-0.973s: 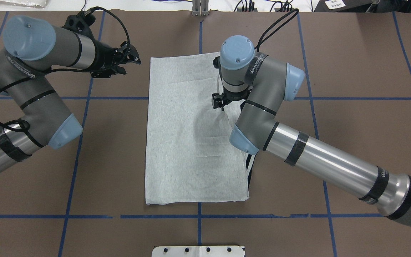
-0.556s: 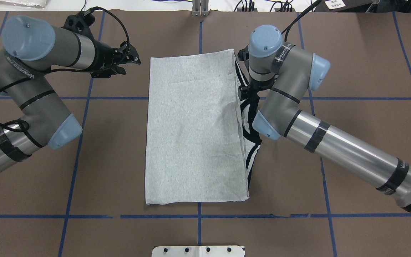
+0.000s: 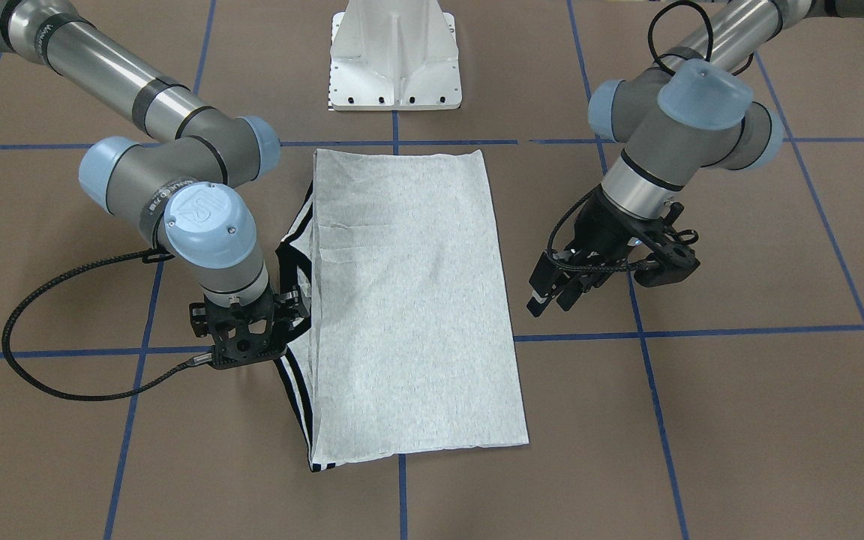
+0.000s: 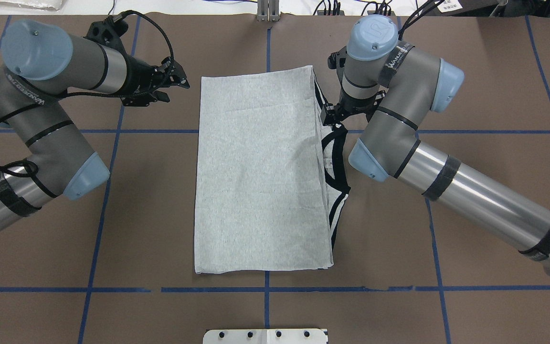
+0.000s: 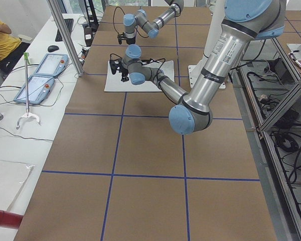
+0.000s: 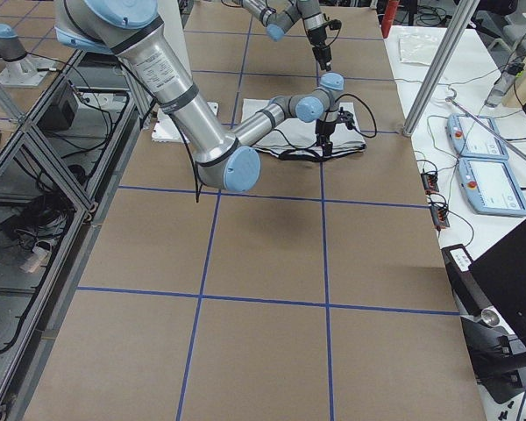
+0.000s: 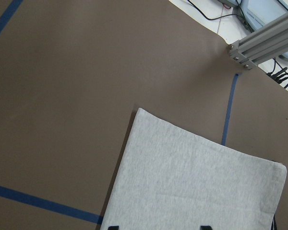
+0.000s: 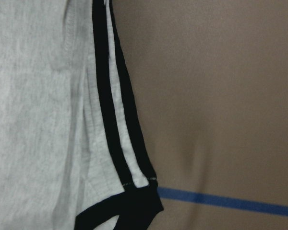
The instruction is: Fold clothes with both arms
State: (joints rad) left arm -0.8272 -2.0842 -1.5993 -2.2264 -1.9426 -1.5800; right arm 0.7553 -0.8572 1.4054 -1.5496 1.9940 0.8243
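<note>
The folded grey T-shirt lies flat, right end effector over its black-striped edge, left end effector apart.

Brown table w/ blue tape grid, white side bench w/ tablets

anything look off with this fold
Yes. The shirt is a tidy rectangle, but black-striped fabric pokes out from under its edge on the robot's right, beside the right gripper, which breaks the clean outline.
</note>
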